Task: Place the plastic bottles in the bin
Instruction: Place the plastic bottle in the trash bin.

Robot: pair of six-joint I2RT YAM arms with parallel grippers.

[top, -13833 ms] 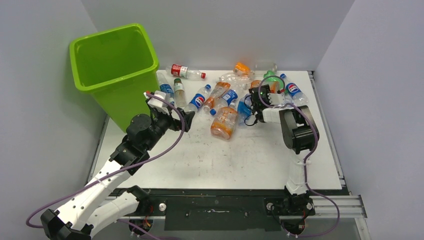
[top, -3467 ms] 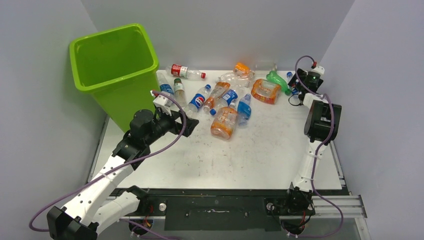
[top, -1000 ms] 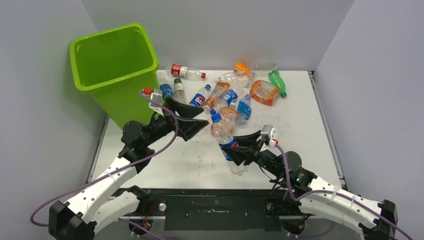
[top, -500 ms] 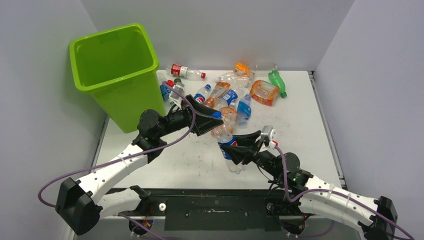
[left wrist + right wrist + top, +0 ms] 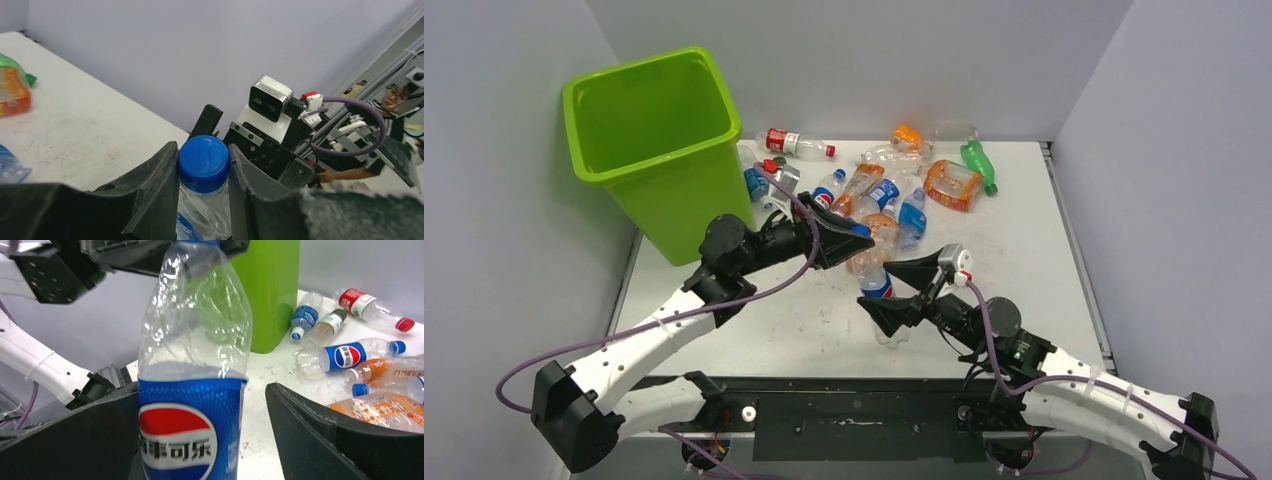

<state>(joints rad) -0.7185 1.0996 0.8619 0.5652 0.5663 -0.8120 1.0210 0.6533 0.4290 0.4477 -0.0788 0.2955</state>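
A clear plastic bottle [image 5: 876,285] with a blue Pepsi label [image 5: 190,435] stands upright above the table, in front of the pile. My left gripper [image 5: 854,232] is shut on its blue cap [image 5: 203,162], with one finger [image 5: 155,185] on each side. My right gripper [image 5: 202,390] is open around the labelled body. Its right finger [image 5: 310,430] stands well clear of the bottle, while the left one is against or very near the label. The lime-green bin [image 5: 689,195] stands at the far left, behind the left arm. More plastic bottles [image 5: 884,190] lie heaped behind.
A red-labelled bottle [image 5: 794,143] lies next to the bin. A green bottle [image 5: 977,162] and a crushed orange one [image 5: 954,185] lie at the far right of the pile. The right wrist view shows the bin wall [image 5: 272,290] and a lying Pepsi bottle [image 5: 345,356].
My left gripper reached over and closed on the bottle's cap. My right gripper, which was holding the bottle's body, has opened wide.
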